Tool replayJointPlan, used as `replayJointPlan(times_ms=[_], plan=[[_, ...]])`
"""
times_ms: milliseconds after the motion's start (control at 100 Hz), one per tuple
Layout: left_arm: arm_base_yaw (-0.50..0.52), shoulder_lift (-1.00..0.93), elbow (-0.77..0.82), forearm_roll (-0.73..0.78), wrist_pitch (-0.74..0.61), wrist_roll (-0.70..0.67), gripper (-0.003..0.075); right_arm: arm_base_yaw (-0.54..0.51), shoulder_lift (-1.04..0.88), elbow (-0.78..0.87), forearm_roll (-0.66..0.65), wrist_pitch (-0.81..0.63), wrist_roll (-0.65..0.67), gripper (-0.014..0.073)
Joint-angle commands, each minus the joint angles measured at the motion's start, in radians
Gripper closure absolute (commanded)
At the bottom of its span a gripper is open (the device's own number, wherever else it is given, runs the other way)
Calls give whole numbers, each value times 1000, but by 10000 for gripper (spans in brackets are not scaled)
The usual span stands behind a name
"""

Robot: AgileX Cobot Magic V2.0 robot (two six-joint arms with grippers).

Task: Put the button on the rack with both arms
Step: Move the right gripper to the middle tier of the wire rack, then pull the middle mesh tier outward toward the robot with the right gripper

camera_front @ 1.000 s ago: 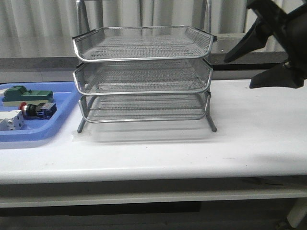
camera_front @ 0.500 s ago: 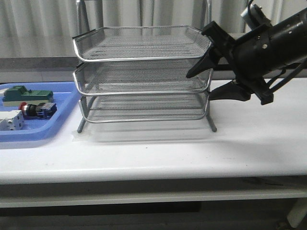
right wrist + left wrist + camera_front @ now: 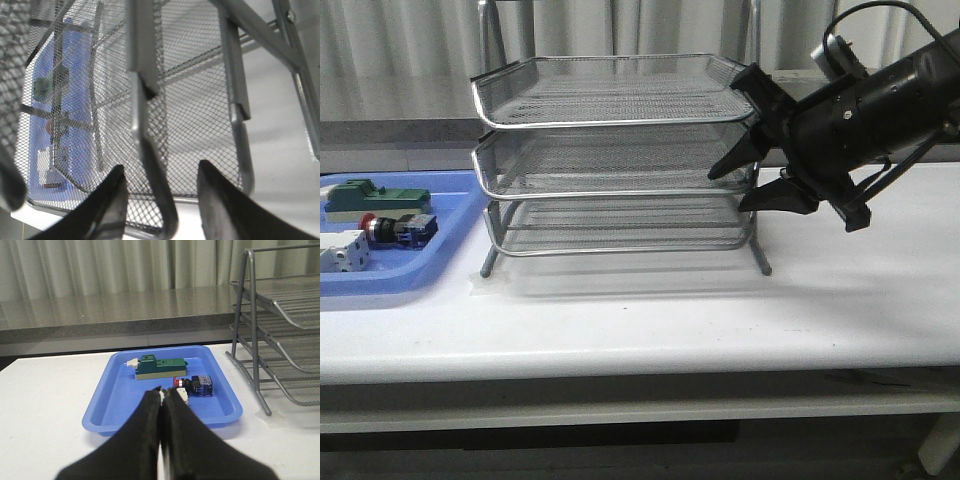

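Pale curtains and a grey ledge back the white table (image 3: 650,300), where I see the rack (image 3: 620,150) standing mid-table with its three mesh tiers. My right arm (image 3: 880,100) reaches in from the side, its right tool (image 3: 748,184) spread wide and empty around the corner of the middle tier, one finger above the rim and one below, not visibly touching it. Beside the rack lies the blue tray (image 3: 110,405), holding a green block (image 3: 159,368), a white block (image 3: 342,252) and the button (image 3: 194,385), which rests on its side. The left tool (image 3: 161,405) hangs clenched on nothing, aimed at the tray. I judge the right side is about to steady the rack (close gently on wire, squarely), while the left must open before descending.
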Motion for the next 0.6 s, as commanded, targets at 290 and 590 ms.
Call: replayJointPlan(times_ms=[290, 590], plan=[[-1, -35, 49, 0, -82, -12, 741, 0, -44, -28, 37, 53, -15, 596], [-1, -35, 49, 0, -82, -12, 741, 0, -44, 12, 22, 91, -15, 599]])
